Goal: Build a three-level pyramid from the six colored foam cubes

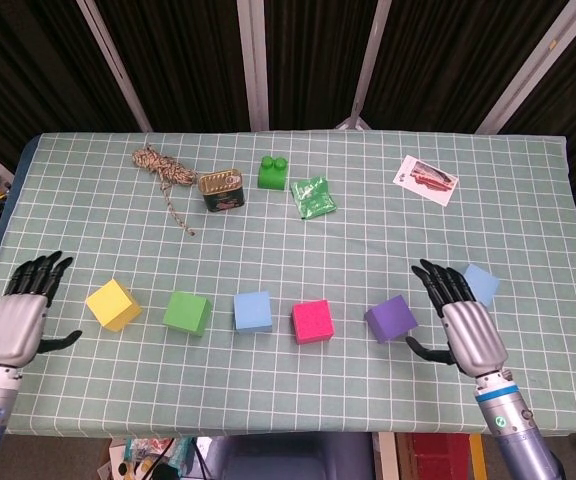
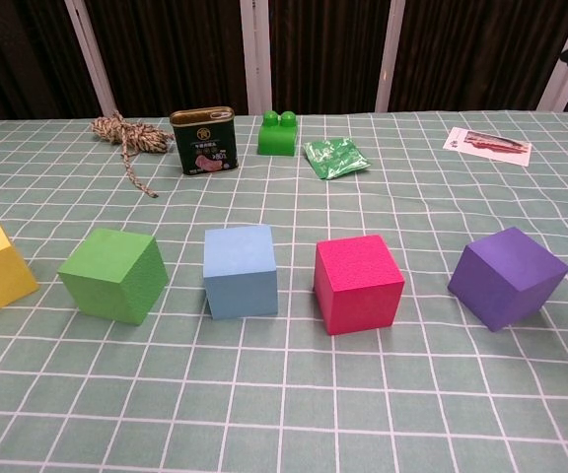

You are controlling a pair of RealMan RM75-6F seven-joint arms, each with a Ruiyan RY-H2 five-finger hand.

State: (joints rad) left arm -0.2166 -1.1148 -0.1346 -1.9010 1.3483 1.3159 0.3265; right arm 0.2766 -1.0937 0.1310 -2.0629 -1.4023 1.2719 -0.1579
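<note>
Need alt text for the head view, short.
Six foam cubes on a green checked tablecloth: yellow, green, light blue, pink, purple, second light blue. Both robot hands, left and right, hover open, holding nothing.

Six foam cubes (image 1: 254,311) in row, unstacked.

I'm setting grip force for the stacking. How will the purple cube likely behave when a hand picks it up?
The purple cube looks like matte foam, so it is probably light and slightly squashy. Its grainy faces should resist slipping. Flat sides mean it should slide or tip rather than roll if pushed by the right hand.
</note>
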